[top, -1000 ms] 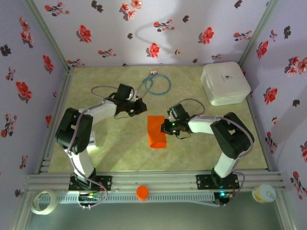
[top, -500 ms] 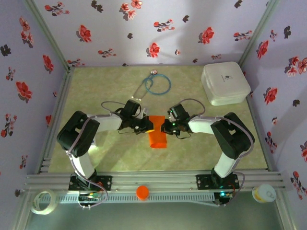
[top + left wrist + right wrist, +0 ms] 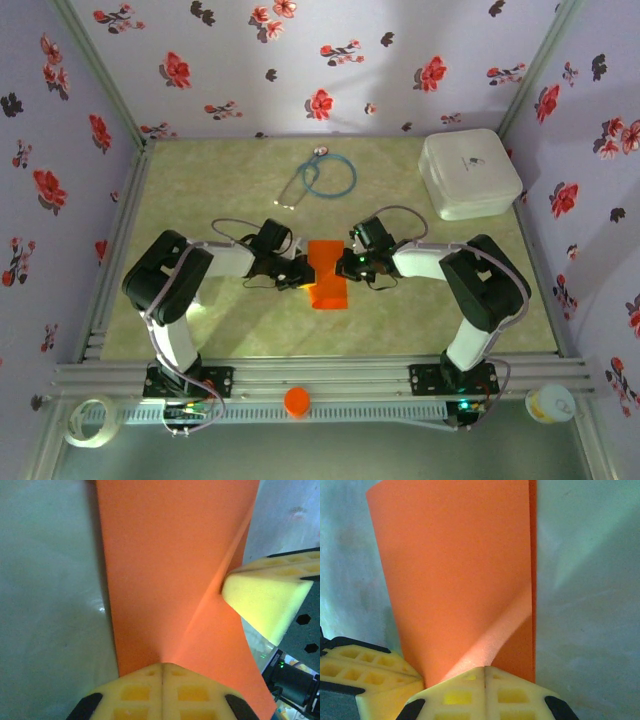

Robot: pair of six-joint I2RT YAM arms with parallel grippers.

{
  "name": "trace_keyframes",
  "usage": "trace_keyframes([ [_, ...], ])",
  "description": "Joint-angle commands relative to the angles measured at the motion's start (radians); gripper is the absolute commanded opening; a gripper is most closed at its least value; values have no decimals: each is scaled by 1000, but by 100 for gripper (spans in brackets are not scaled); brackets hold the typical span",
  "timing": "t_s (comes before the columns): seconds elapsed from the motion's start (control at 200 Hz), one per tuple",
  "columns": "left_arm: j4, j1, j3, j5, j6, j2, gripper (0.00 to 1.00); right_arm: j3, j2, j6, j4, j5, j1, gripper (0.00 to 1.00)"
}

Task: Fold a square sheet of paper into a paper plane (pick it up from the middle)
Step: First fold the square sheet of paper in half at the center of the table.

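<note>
The square sheet of paper [image 3: 326,277], already doubled into a narrow strip, lies near the middle of the table [image 3: 230,180]. The left claw [image 3: 297,272] and the right claw [image 3: 347,266] are both closed on nothing, with their tips pressing on its two long sides. I think the tips should press flat and move slowly along the crease, because thin paper can slip on this smooth green surface. A white box [image 3: 469,173] sits in the far right corner, and flowered walls [image 3: 300,60] stand around.
</note>
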Motion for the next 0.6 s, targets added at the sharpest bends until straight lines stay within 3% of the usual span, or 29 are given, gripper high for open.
trace_keyframes([
  [0.0, -152, 1, -21, -113, 70, -11, 0, -42, 24, 12, -140, 86, 1, 0],
  [0.225, -68, -25, -3, -44, -35, -126, 0, -46, 18, 16, -139, 87, 3, 0],
  [0.595, 115, -70, -93, 15, -111, -24, 0, -55, 19, 19, -130, 90, 3, 0],
])
